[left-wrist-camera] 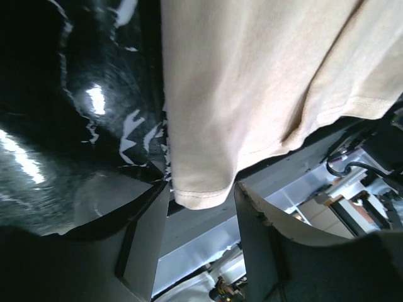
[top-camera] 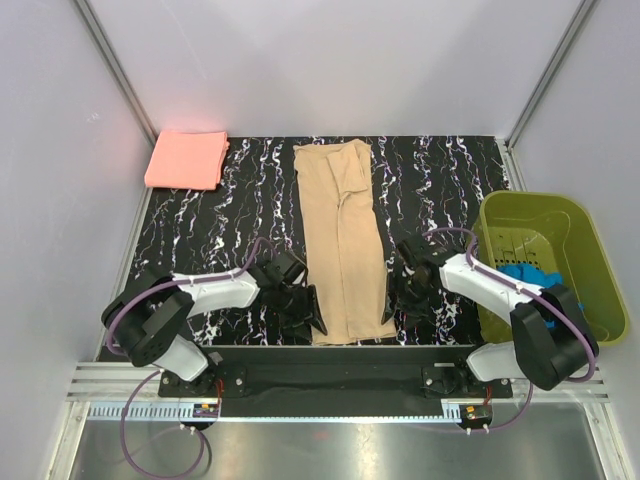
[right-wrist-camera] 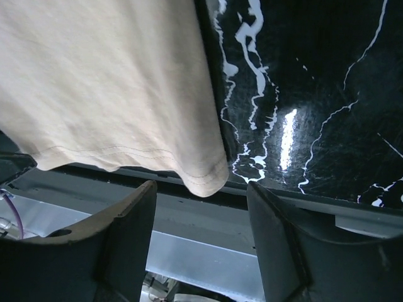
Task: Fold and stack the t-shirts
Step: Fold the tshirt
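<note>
The tan-beige t-shirt [top-camera: 341, 242] lies as a long narrow strip down the middle of the black marbled table, its hem at the near edge. The salmon-pink t-shirt [top-camera: 187, 158] lies folded at the far left corner. My left gripper [top-camera: 308, 320] is open just left of the tan shirt's near left corner; in the left wrist view the corner [left-wrist-camera: 200, 192] hangs just beyond the gap between the fingers. My right gripper [top-camera: 392, 305] is open beside the near right corner, and the right wrist view shows that corner [right-wrist-camera: 208, 179] just past the fingers.
An olive-green plastic basket [top-camera: 600, 290] stands at the right with a blue object [top-camera: 527, 275] inside. The table's near edge and a metal rail [top-camera: 340, 385] run below both grippers. White walls enclose the table.
</note>
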Motion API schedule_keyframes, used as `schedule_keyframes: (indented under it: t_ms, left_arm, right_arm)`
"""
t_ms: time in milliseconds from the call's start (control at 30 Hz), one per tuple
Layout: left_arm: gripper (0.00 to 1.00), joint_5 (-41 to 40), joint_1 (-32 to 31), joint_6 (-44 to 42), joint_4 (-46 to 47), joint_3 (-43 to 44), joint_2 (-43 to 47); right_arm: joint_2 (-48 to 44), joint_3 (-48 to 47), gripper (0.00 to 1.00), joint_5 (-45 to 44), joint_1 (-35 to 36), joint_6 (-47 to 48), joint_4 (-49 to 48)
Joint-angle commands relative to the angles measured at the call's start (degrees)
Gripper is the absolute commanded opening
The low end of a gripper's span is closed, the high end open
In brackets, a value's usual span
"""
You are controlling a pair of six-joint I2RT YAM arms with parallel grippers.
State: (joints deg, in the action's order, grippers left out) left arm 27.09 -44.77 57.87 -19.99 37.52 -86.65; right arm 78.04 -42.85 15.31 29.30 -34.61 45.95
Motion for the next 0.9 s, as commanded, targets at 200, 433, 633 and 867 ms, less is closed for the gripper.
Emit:
schedule_keyframes:
  t_ms: [200,433,633,867]
  left_arm:
    - [0.53,-3.8,-1.02,3.92,3.73,-5.35,0.17]
    - [0.52,-5.56,-1.02,4.53,2.15,-6.4,1.66]
    - [0.53,-5.91,-1.98,5.5,-0.57,-7.9,3.77]
    - [0.54,-5.03,-2.86,7.61,2.85,-10.27,2.98]
  right_arm:
    - [0.27,4.62,0.62,2.44,-0.38,-2.92,-6.75]
    - [0.71,5.14,0.6,2.0,-0.38,-2.65,-7.72]
    - [1.76,6.46,0.54,3.05,-0.38,-3.36,-9.13]
    - [-0.17,8.66,0.54,2.01,-0.38,-5.03,-9.22]
